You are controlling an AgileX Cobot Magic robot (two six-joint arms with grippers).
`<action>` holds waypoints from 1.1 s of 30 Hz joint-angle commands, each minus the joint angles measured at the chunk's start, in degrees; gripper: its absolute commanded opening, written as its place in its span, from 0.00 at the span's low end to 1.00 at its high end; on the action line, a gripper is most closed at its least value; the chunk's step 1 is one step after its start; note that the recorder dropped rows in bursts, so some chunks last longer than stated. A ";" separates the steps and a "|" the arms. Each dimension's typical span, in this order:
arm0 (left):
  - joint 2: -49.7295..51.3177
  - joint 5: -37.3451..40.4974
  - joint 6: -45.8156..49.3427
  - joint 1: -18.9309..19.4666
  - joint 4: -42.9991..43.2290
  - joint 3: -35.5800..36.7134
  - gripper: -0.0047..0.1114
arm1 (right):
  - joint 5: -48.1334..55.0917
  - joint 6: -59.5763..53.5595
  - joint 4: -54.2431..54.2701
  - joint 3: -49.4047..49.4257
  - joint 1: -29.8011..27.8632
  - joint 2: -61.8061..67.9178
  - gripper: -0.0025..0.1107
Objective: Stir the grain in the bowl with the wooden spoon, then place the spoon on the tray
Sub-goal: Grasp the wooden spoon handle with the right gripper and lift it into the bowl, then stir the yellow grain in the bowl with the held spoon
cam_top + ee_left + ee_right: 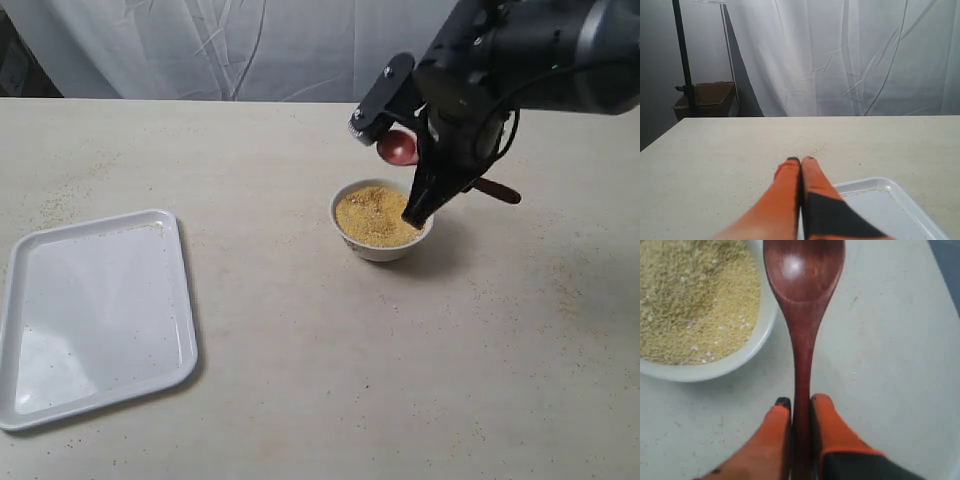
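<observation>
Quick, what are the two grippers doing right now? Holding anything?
Left gripper: closed, holding nothing.
Right gripper: closed on the spoon.

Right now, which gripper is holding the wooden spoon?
The right gripper, clamped on the wooden spoon beside the bowl; the left gripper is shut and empty near the tray.

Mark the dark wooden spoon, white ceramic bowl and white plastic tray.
dark wooden spoon [802, 270], right wrist view, its oval bowl.
white ceramic bowl [378, 251], exterior view, outer wall.
white plastic tray [95, 310], exterior view, bare floor.
</observation>
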 commanded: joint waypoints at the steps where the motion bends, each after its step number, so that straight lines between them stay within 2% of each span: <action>1: -0.28 0.00 -0.25 -0.26 -0.18 0.28 0.04 | -0.68 -0.36 -2.20 -0.40 -0.20 4.54 0.01; 23: -0.28 0.00 -0.25 -0.26 -0.18 0.28 0.04 | 2.69 -0.64 -5.25 -0.40 2.87 11.71 0.01; 33: -0.28 0.00 -0.25 -0.26 -0.18 0.28 0.04 | 6.95 -0.64 -7.31 -0.40 6.87 12.34 0.01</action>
